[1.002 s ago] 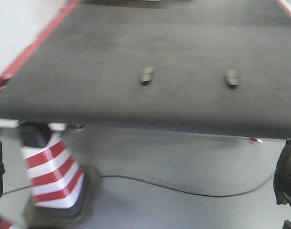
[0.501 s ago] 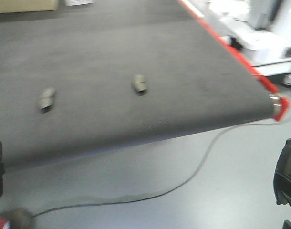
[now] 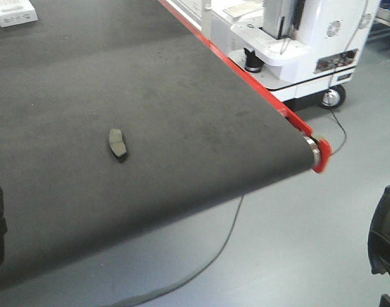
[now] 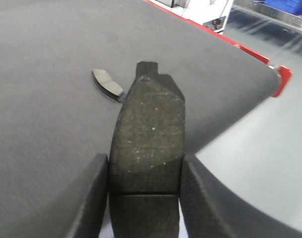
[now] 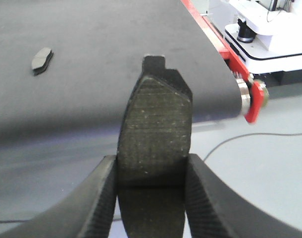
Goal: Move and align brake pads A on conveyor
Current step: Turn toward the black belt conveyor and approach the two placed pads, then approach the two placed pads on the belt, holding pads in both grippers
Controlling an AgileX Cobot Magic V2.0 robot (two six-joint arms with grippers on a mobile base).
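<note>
Each tool already clamps a brake pad by its long edges: left tool (image 4: 141, 198), right tool (image 5: 151, 198). Stiff, heavy for their size (probably), so grip mid-length. A third pad (image 3: 117, 143) lies on the conveyor (image 3: 201, 115).

My left end effector (image 4: 143, 198): two black fingers (image 4: 91, 198), matte, thick, rounded outer edges, widening toward the bottom of the wrist view. Inner faces look plain; any texture there is too blurred to tell.

My right end effector (image 5: 151, 198): same black finger (image 5: 99, 198) pair, same curved shape. Their visible faces look plain, dark and blurred.

Front view: only slivers of me. Black ribbed part at the left edge, black angular ribbed part of my right end effector (image 3: 388, 256) at the lower right corner. No cables, screws or markings visible on any of it.
</note>
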